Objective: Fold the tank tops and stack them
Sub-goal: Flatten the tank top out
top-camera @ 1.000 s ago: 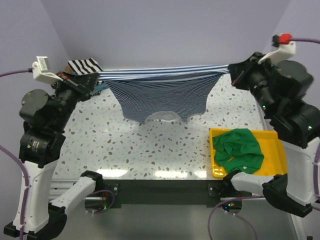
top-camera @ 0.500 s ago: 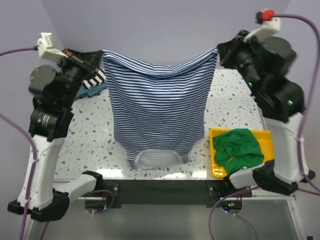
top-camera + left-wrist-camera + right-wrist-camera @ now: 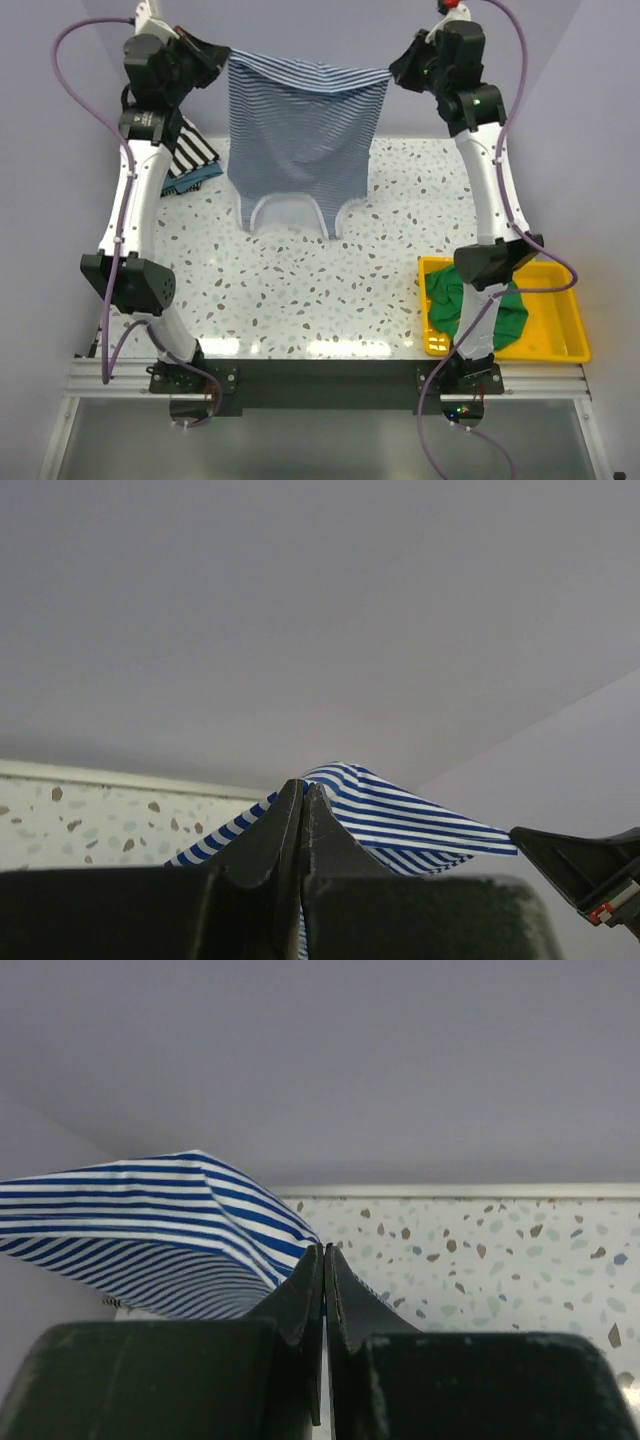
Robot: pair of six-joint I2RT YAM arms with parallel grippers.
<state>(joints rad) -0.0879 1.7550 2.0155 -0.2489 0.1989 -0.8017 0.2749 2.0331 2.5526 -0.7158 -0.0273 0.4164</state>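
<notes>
The blue-and-white striped tank top [image 3: 300, 130] hangs upside down between my two grippers, high above the far side of the table, hem up and straps down. My left gripper [image 3: 226, 52] is shut on its left hem corner [image 3: 370, 805]. My right gripper [image 3: 393, 72] is shut on its right hem corner [image 3: 180, 1220]. The bright green tank top [image 3: 480, 305] lies crumpled in the yellow tray [image 3: 555, 340], partly hidden by the right arm. A black-and-white striped top [image 3: 190, 155] lies on a teal one [image 3: 205, 175] at the far left.
The speckled table [image 3: 330, 290] runs below the hanging top. Purple walls close the back and sides. Both arms stand tall from their bases at the near edge; the right arm's elbow [image 3: 495, 262] sits over the tray.
Both arms have moved back and somewhat down, bringing the striped top from stretched wide to hanging full length high at the back; the grippers have come closer together.
</notes>
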